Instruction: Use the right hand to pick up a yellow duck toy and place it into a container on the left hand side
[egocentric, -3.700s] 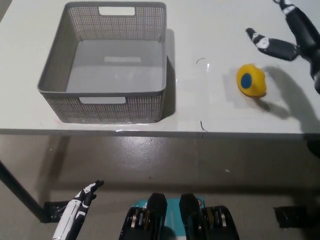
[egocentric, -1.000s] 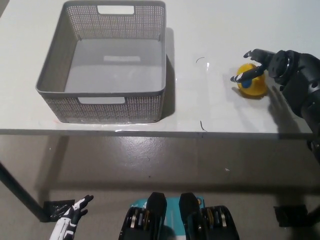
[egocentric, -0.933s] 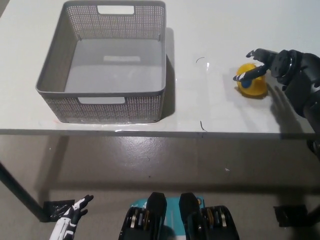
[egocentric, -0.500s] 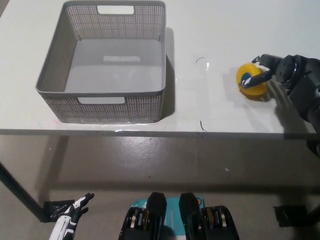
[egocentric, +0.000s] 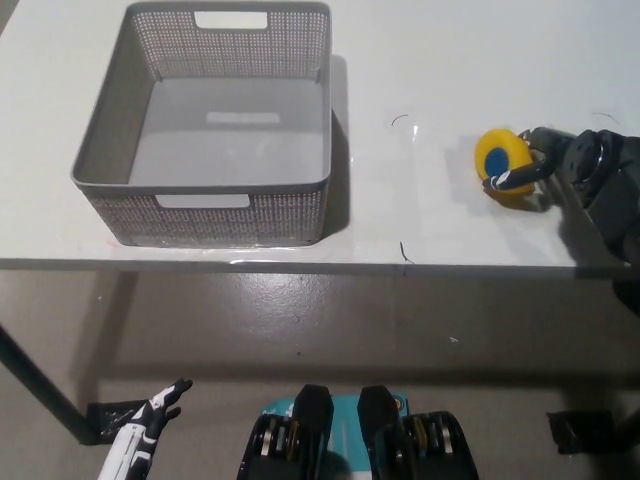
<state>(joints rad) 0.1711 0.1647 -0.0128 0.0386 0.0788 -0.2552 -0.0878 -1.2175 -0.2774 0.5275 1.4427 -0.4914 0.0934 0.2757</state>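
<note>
The yellow duck toy (egocentric: 503, 160), round with a blue spot facing me, lies on the white table (egocentric: 420, 220) at the right. My black right hand (egocentric: 565, 165) sits against its right side, with fingers (egocentric: 513, 181) curled over its top and under its front, not closed on it. The duck still rests on the table. The grey mesh basket (egocentric: 200, 187) stands at the table's left, with nothing inside it. My white left hand (egocentric: 150, 425) hangs low at the bottom left, below the table edge, holding nothing, its fingers slightly apart.
Bare white tabletop stretches between the basket and the duck, marked by two small dark specks (egocentric: 402, 120). The table's front edge (egocentric: 320, 264) runs across the middle of the picture, and grey floor lies below it.
My right hand has come down from the far right and set its open fingers against the duck, which has shifted slightly right. My left hand has stayed low at the bottom left.
</note>
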